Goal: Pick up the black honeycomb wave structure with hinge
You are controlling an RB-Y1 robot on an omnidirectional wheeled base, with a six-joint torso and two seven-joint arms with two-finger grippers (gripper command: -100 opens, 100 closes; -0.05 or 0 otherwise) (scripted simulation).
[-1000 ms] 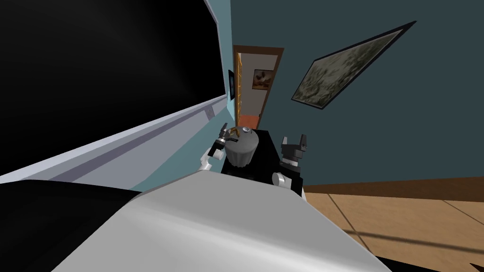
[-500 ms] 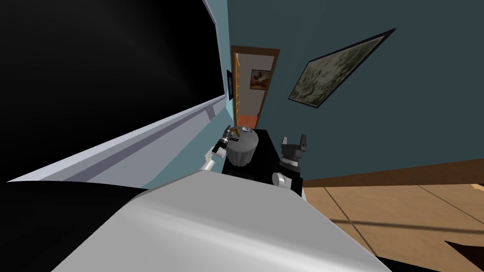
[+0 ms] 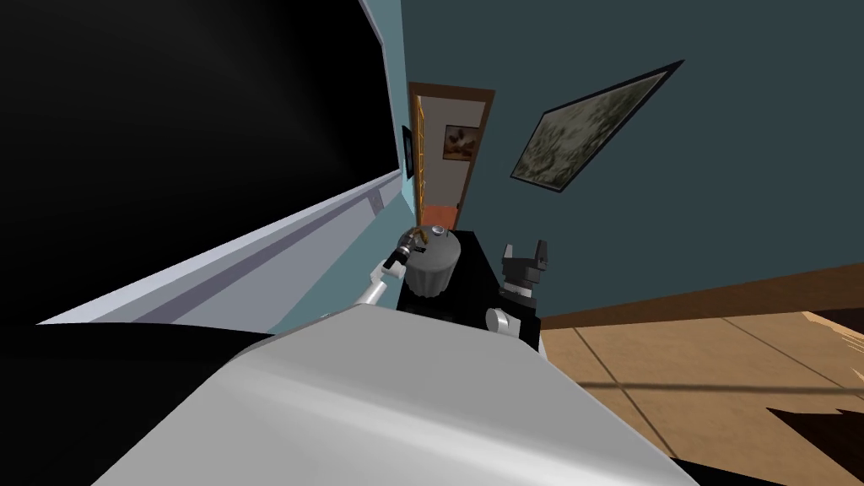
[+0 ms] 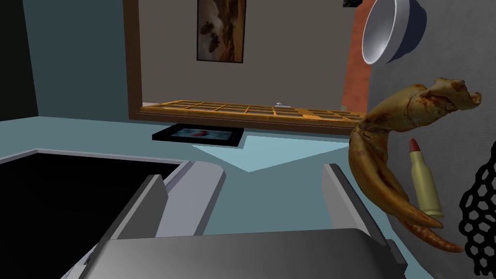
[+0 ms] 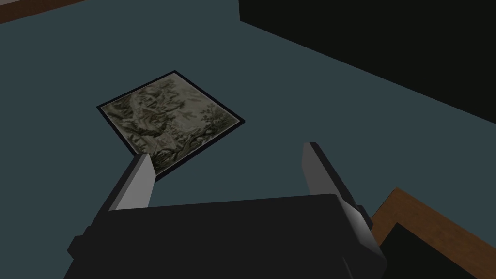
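The black honeycomb mesh shows at the edge of the left wrist view, lying on a grey surface beside a brass cartridge and a brown crab claw. My left gripper is open and empty, with the claw just off one finger and the mesh farther out on that side. In the head view the left gripper is at the rim of a grey ribbed round stand. My right gripper is raised beside the stand, open and empty.
A white and blue bowl sits farther along the grey surface. The stand rests on a black cabinet. Behind it is an open doorway in the teal wall; a white ledge and a black area are to the left.
My head view has swung, so the wall painting slid left. The left gripper has edged closer to the top rim of the grey stand. The right arm has kept still.
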